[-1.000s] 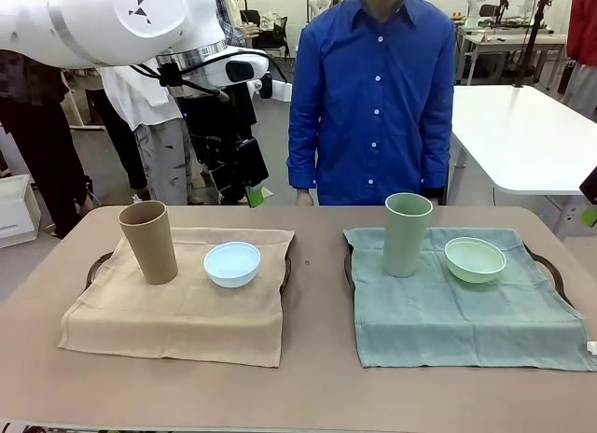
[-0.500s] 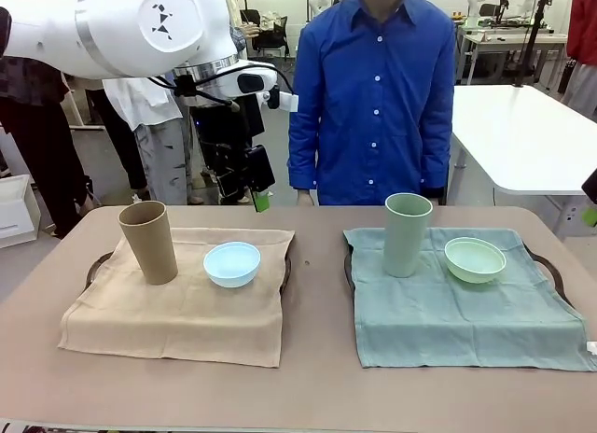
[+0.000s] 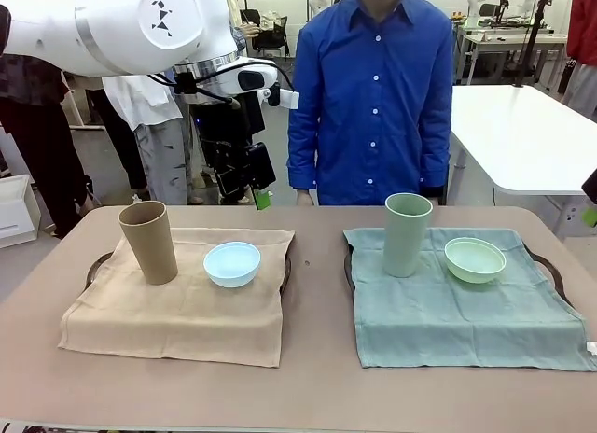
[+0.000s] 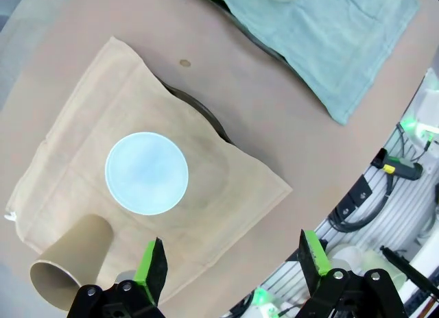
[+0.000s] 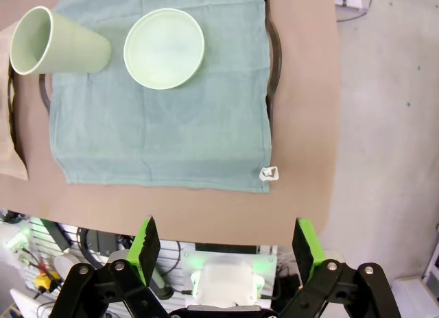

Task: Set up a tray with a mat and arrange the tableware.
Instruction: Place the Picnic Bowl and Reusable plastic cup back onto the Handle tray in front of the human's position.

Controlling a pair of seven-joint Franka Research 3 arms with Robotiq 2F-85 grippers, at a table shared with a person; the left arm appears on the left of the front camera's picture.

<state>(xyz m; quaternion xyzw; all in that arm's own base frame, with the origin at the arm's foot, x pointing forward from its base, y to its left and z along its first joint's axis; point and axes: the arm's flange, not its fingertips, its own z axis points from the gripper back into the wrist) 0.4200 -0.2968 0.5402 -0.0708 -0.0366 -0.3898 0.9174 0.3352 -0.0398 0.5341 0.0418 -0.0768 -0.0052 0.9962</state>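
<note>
While left gripper [image 4: 230, 263] hovers spread, blue bowl [image 4: 146, 173] below

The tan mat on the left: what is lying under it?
A dark tray lies under the tan mat: its handle and rim peek out at both sides. The mat covers the rest of the tray.

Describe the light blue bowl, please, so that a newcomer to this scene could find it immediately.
Start at the brown table, where two cloth mats lie side by side, and take the tan mat on the robot's left. On it stand a tall tan cup and, beside it toward the table's middle, the light blue bowl. It is low, round and the only blue dish; the other bowl is pale green.
</note>
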